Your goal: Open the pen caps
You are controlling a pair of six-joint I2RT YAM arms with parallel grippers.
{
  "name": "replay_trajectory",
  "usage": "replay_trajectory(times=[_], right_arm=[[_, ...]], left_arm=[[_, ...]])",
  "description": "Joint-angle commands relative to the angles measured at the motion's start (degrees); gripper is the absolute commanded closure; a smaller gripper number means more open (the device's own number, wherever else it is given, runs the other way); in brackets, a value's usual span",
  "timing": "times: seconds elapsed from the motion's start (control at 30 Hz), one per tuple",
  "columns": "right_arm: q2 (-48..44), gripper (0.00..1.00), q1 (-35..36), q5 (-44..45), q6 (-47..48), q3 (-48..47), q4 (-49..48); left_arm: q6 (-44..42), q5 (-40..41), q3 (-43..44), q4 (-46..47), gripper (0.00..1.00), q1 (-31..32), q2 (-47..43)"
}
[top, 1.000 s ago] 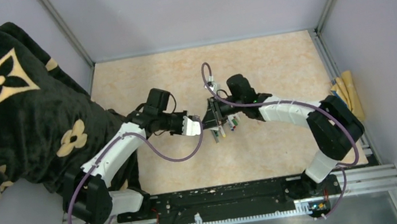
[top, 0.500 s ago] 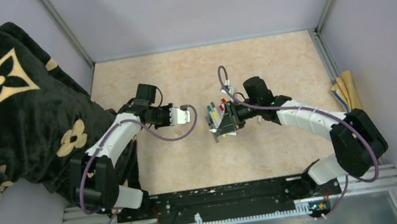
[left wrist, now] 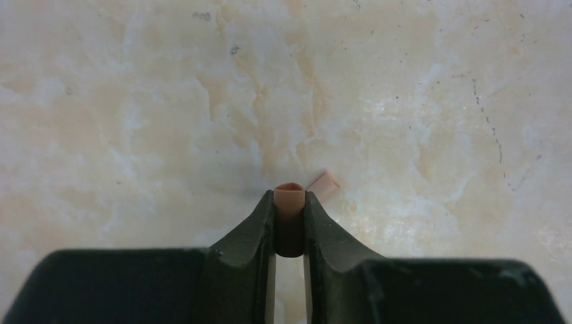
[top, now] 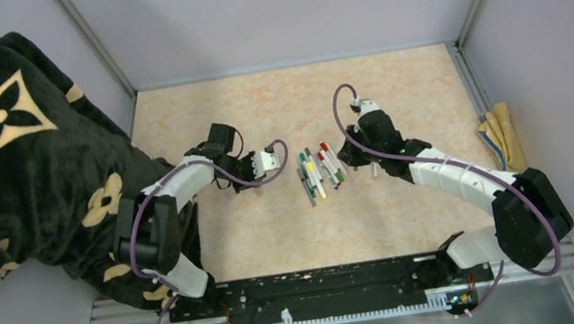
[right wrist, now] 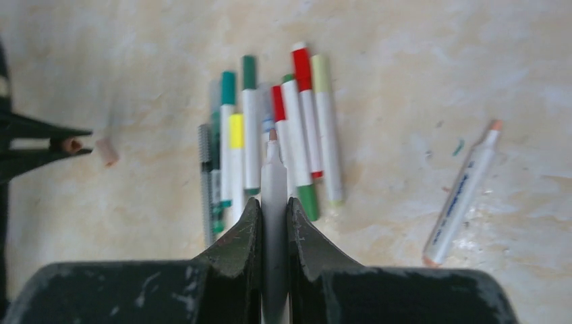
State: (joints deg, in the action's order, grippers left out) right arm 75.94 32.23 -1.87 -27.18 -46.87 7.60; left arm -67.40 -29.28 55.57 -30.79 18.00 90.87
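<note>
Pulled apart now: my left tool [left wrist: 290, 200] clamps the freed brown cap [left wrist: 290, 194], my right tool [right wrist: 273, 206] clamps the opened pen [right wrist: 273, 172].

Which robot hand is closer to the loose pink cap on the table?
Left. The left gripper is right beside the pink cap; the right gripper is across the pile of pens.

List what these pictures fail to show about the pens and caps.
- Rear of the held pen: right wrist view, hidden between the fingers of the right gripper, cut off by the bottom edge.
- Lower part of the brown cap: left wrist view, hidden inside the left gripper.
- Print on the lone pen: right wrist view, blurred.
</note>
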Motion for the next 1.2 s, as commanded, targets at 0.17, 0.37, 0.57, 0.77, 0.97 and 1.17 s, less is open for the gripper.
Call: replay_trajectory(times=[0.17,0.37,0.57,0.77,0.97,1.17], right_arm=[[9.7,1.0,-1.3,20.1,0.3,1.4,-7.2],[12.9,1.0,-3.0,22.4,-0.6,2.7,-9.7],[14.6,1.0,-3.1,22.9,-0.4,3.0,-9.8],[15.7,0.87,-3.1,23.2,-1.0,3.9,-9.8],[14.6,0.72,-3.1,22.8,-0.9,4.9,-9.7],[10.6,0.64,-3.0,22.1,0.1,3.1,-8.0]], left_arm=[[7.0,0.2,0.4,7.0,0.68,0.1,4.0],[7.0,0.7,-0.9,7.4,0.61,0.2,4.7],[6.7,0.0,0.1,5.1,0.59,0.2,4.1],[7.6,-1.5,3.2,0.8,0.56,0.1,3.3],[9.5,-3.9,5.9,-2.9,0.46,-1.1,0.8],[14.4,-6.9,10.3,-6.6,0.31,-5.2,-1.7]])
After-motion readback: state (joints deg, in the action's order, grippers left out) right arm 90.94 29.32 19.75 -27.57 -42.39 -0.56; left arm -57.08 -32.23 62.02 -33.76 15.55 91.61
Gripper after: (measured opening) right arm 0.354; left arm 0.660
